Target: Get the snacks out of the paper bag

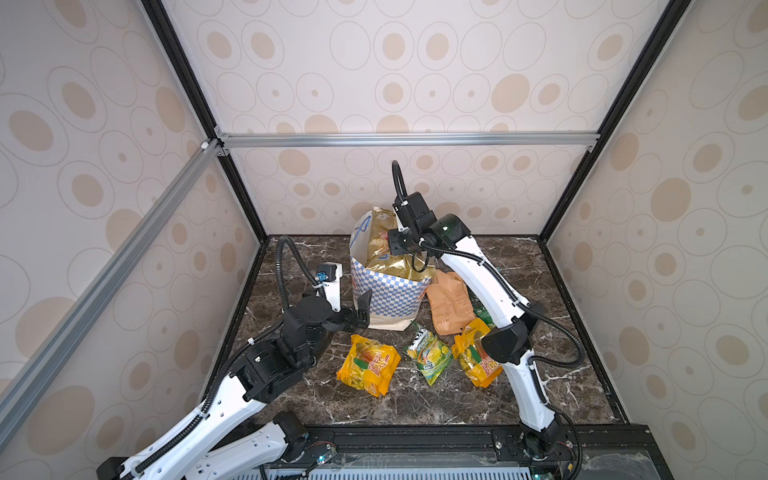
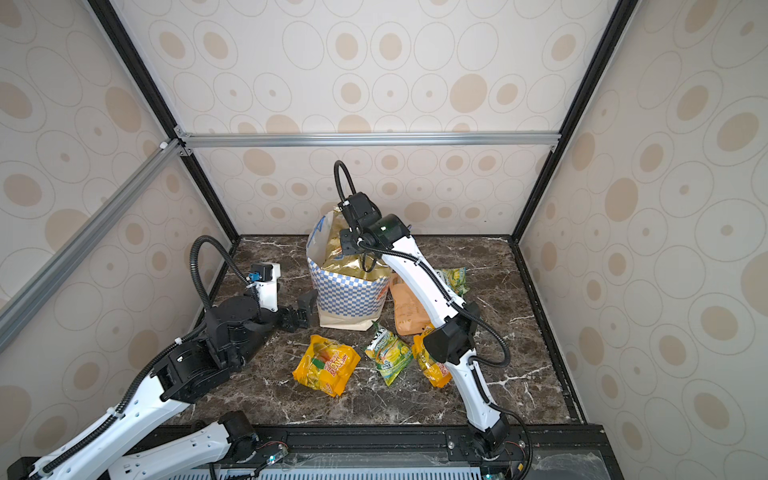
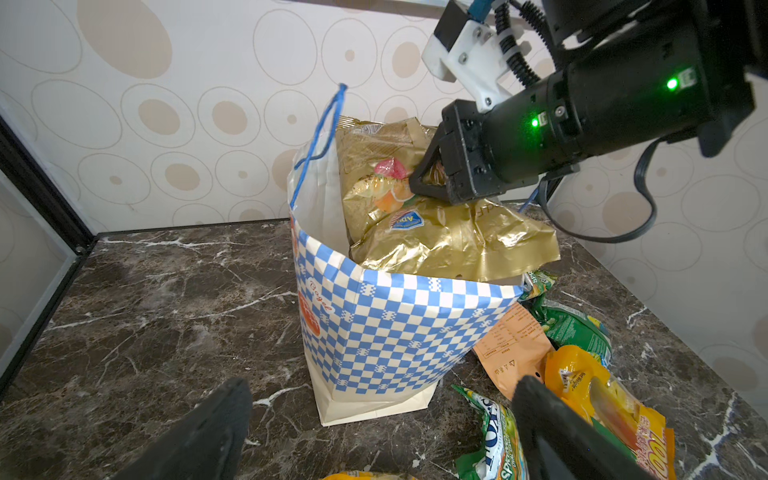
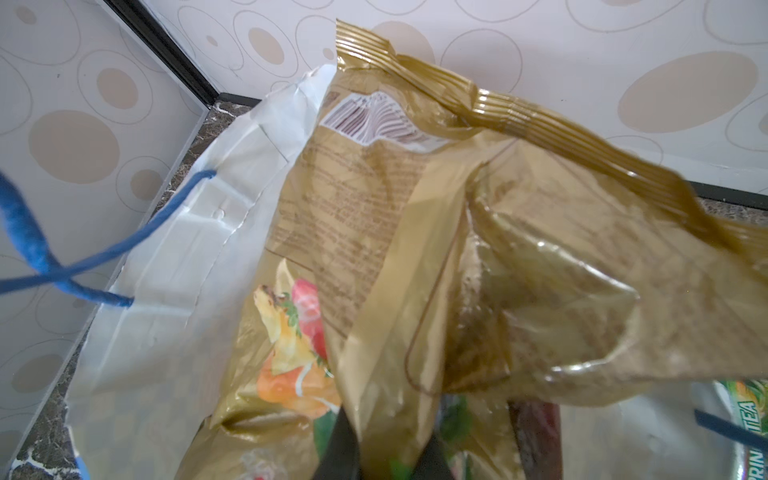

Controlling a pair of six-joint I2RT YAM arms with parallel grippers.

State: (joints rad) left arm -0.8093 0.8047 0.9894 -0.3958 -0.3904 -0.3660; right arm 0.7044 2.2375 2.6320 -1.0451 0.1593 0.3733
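Observation:
The paper bag stands upright at the back middle of the marble table. A large gold-brown foil bag sticks out of its mouth. My right gripper is over the bag mouth, shut on a fold of that foil bag. My left gripper is open and empty, beside the paper bag's near-left corner. On the table lie a yellow-orange packet, a green-yellow packet, a tan-orange pouch and a second yellow-orange packet.
Another green packet lies behind the right forearm, which crosses over the pouch. A blue cord handle stands up from the bag's left side. Patterned walls enclose the table on three sides; a black rail runs along the front.

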